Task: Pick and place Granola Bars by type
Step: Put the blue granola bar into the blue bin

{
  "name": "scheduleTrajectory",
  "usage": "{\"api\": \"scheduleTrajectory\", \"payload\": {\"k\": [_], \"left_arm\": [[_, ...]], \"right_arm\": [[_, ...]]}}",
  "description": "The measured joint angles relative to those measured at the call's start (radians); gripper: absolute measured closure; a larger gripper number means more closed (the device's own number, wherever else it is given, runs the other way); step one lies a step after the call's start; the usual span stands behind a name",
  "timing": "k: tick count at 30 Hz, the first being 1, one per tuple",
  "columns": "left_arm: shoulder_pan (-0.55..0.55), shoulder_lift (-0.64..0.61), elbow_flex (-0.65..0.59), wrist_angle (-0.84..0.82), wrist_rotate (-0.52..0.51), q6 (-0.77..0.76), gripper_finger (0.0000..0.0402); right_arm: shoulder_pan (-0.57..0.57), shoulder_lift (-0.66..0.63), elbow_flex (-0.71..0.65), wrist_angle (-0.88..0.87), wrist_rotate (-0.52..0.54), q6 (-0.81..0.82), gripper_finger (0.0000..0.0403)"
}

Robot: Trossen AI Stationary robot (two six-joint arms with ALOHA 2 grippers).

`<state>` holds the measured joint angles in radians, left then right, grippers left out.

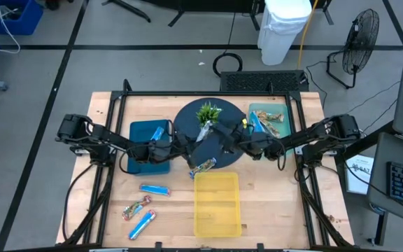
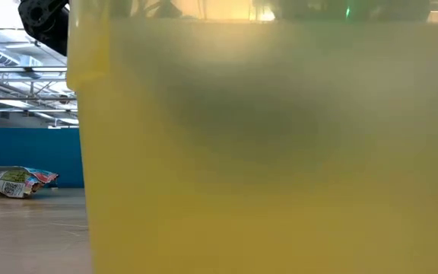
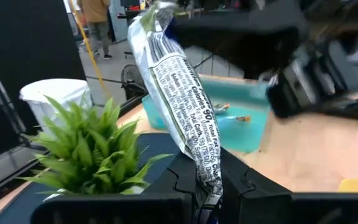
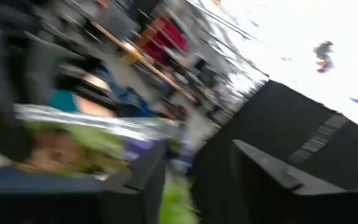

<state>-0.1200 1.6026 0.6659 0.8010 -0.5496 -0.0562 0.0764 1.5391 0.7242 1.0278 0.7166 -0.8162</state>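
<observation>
Fingers (image 3: 194, 193) of the left gripper (image 3: 211, 202) pinch the lower end of a silver granola bar (image 3: 179, 93), which stands upright beside the green plant (image 1: 208, 112) over the dark round mat (image 1: 187, 122). Right gripper (image 4: 194, 171) hangs just across from it, its fingers just opening to release the bar. On the wooden table (image 1: 271, 203) lie the yellow tray (image 1: 217, 204), blue tray (image 1: 144, 133), teal tray (image 1: 271, 112) and four loose bars (image 1: 143, 208).
</observation>
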Motion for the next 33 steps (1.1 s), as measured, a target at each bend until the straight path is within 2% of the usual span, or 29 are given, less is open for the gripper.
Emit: {"api": "scheduleTrajectory", "payload": {"k": [4, 8, 12, 16, 18, 21, 26, 33], "left_arm": [[-0.001, -0.048, 0.0, -0.089, -0.036, 0.01, 0.0376], [-0.026, -0.148, -0.001, -0.234, -0.113, 0.023, 0.0376], [-0.089, -0.266, -0.018, -0.338, -0.188, 0.047, 0.0377], [-0.15, -0.385, -0.077, -0.387, -0.206, 0.051, 0.0377], [-0.166, -0.433, -0.12, -0.375, -0.187, 0.019, 0.0377], [-0.177, -0.509, -0.203, -0.381, -0.186, -0.049, 0.0377], [-0.177, -0.633, -0.313, -0.376, -0.213, -0.139, 0.0377], [-0.177, -0.782, -0.362, -0.387, -0.21, -0.096, 0.0378]], "right_arm": [[0.052, -0.071, 0.0, 0.03, 0.2, -0.117, 0.0175], [0.124, -0.161, -0.005, -0.008, 0.365, -0.096, 0.0141], [0.194, -0.266, -0.072, -0.097, 0.404, -0.017, 0.0127], [0.243, -0.377, -0.191, -0.127, 0.395, 0.095, 0.0124], [0.253, -0.433, -0.258, -0.137, 0.367, 0.165, 0.0124], [0.251, -0.516, -0.353, -0.157, 0.265, 0.286, 0.0124], [0.213, -0.644, -0.477, -0.215, 0.017, 0.48, 0.0124], [0.1, -0.784, -0.535, -0.394, -0.315, 0.673, 0.0132]]}}
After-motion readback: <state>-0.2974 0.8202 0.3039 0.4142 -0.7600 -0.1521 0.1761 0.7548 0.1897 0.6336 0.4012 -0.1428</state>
